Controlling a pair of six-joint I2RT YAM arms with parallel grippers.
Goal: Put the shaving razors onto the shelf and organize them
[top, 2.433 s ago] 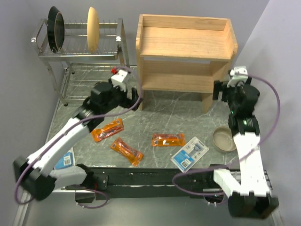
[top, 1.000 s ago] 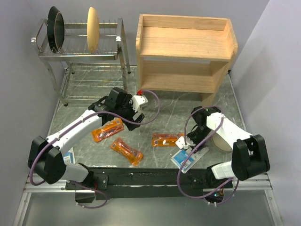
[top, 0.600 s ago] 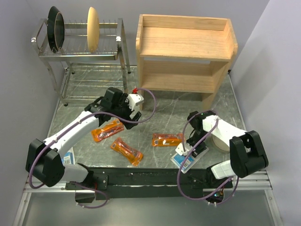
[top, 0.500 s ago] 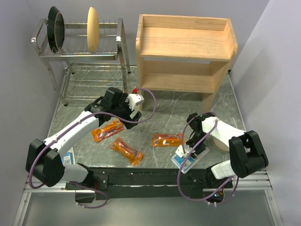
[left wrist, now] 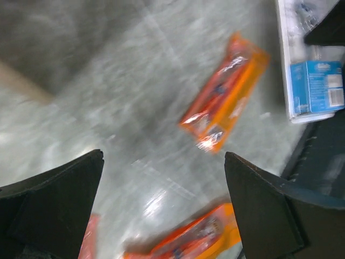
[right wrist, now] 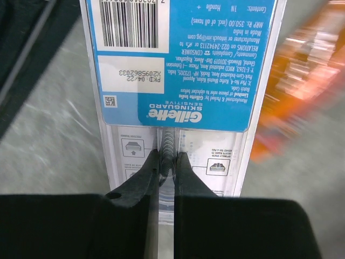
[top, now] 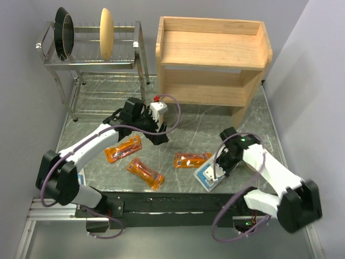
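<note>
The shaving razors are being kept down on the grey worktop, in front of the wooden shelf and well apart from it. Three orange ones are being seen from above: the left packet beside the left arm, the front packet nearer the front edge, and the middle packet.

Just beside the middle packet, the blue-and-white card is being pinched by the right jaws. They are being squeezed tight on the raised strip down its middle, and its printed back is being turned to the wrist camera. Whether the card is being lifted off the worktop cannot be told.

The left jaws are being held wide open above the worktop, close to the left packet. Through the gap between them the middle packet and the blue-and-white card are being seen — both blurry. A chrome dish rack is being kept at the back left.
</note>
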